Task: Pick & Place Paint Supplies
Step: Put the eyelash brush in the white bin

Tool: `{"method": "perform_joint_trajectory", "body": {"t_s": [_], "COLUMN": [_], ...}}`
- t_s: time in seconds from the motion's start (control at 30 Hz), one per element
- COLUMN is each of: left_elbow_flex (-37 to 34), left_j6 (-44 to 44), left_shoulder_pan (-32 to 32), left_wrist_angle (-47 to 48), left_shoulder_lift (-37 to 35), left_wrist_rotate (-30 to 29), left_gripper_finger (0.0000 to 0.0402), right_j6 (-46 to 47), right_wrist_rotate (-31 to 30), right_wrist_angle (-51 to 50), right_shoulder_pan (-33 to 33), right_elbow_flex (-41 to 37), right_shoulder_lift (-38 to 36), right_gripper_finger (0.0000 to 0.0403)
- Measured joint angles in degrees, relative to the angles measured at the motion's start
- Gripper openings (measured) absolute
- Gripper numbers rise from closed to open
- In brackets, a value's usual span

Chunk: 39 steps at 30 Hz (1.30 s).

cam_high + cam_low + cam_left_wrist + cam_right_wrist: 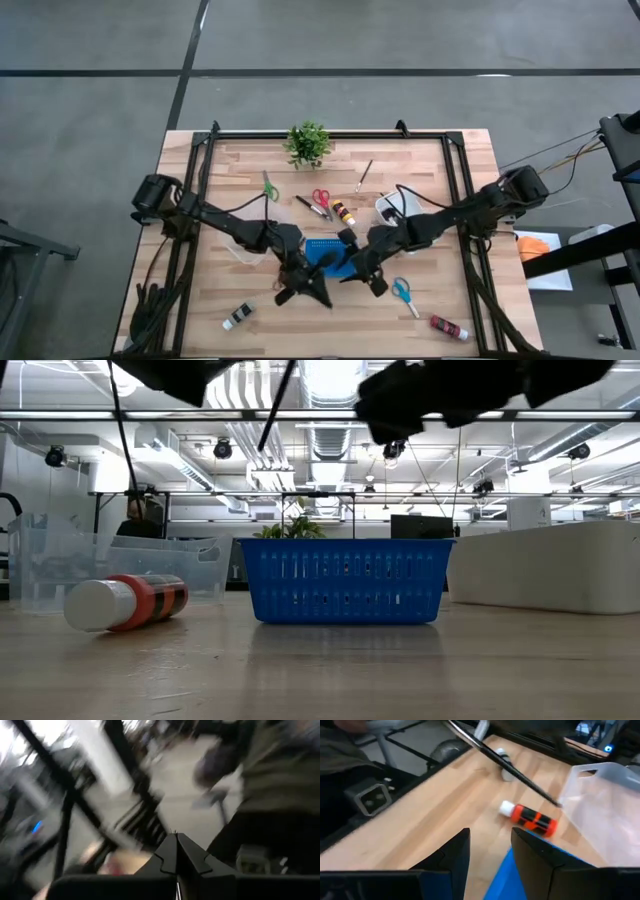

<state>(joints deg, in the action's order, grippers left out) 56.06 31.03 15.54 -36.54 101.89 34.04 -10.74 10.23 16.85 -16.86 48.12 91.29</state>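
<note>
The blue basket (322, 252) (345, 580) stands mid-table. My left gripper (300, 287) (176, 840) hovers off its near-left corner, shut on a thin dark brush (520, 775) (275, 415). My right gripper (358, 268) (491, 834) is open and empty above the basket's right part (506, 872). An orange-red bottle (527, 817) (125, 602) lies on its side left of the basket. A black-and-white bottle (238, 316), red bottle (450, 327), blue scissors (403, 292), red scissors (320, 198), green scissors (268, 187), an orange bottle (343, 212) and two brushes (364, 176) lie flat on the table. My left gripper pinches the thin dark brush between its shut fingers (167, 855); the fingers hide the place of contact. The brush is lifted clear of the table and slants downward below the gripper (268, 435), near the basket's left side.
A clear tub (238, 246) (605, 795) stands left of the basket, a white tub (394, 210) (550, 565) to its right. A small green plant (308, 143) stands at the far edge. Black frame rails (200, 180) run along both table sides.
</note>
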Motion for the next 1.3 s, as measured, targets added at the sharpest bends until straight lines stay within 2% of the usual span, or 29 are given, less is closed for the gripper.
{"method": "perform_joint_trajectory", "body": {"t_s": [0.03,0.17,0.3,0.43,0.67,0.77,0.83,1.0,1.3], "left_elbow_flex": [-0.4,-1.9,-2.2,-2.1,-2.0,-1.7,-0.6,2.9,2.7], "left_j6": [0.4,0.7,1.2,0.1,-4.0,-6.7,-7.5,-7.4,-6.0], "left_shoulder_pan": [0.1,0.1,-0.1,-0.2,0.0,-0.3,-0.5,-0.5,-0.6], "left_wrist_angle": [0.7,0.7,1.6,-0.6,-17.6,-24.9,-28.3,-29.5,-29.7], "left_shoulder_lift": [-0.2,-0.5,-0.5,-0.4,2.8,5.9,8.3,12.9,12.8], "left_wrist_rotate": [-2.9,-8.6,-17.7,-22.7,-32.7,-34.7,-34.9,-34.9,-35.1], "left_gripper_finger": [0.0002,0.0002,0.0002,0.0002,0.0002,0.0002,0.0002,0.0002,0.0002], "right_j6": [0.5,2.5,5.2,6.3,2.4,-1.4,-4.1,-8.2,-7.6], "right_wrist_rotate": [-0.3,-5.4,-10.7,-16.4,-40.7,-47.8,-49.8,-53.9,-54.4], "right_wrist_angle": [1.0,1.7,2.9,7.6,10.0,13.5,16.2,21.9,27.1], "right_shoulder_pan": [-0.6,-3.7,-7.5,-12.0,-20.0,-21.8,-22.0,-21.9,-22.3], "right_elbow_flex": [-1.0,-5.2,-8.9,-12.2,-13.9,-14.1,-14.4,-15.8,-19.2], "right_shoulder_lift": [-0.5,-3.4,-6.5,-9.1,-10.4,-10.1,-9.9,-9.8,-9.8], "right_gripper_finger": [0.0141,0.0141,0.0141,0.0141,0.0141,0.0141,0.0141,0.0141,0.0141]}}
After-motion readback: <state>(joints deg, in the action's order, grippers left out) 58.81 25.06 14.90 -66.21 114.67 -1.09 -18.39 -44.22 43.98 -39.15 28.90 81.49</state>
